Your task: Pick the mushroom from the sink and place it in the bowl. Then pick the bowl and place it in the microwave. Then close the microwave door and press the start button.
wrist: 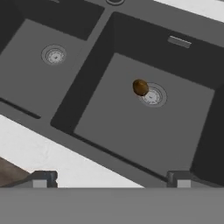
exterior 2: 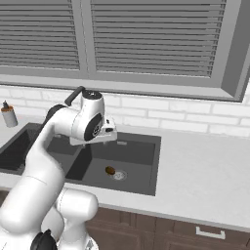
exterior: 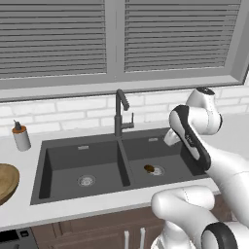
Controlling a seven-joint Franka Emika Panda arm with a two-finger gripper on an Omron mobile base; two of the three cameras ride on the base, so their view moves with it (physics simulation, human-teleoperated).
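Below, the mushroom (wrist: pixel 140 87) is lying in the sink's (wrist: pixel 131 144) right basin, seemingly touching the drain (wrist: pixel 152 96), while the end effector (wrist: pixel 111 178) is hanging above it, fingertips spread wide, gripping nothing.

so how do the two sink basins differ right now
The right basin holds the mushroom, lying against its drain; the left basin has only its bare drain. In the hand view the right basin sits more under the open pincer, the left basin off to one side. Both are dark grey, rectangular, with round steel drains.
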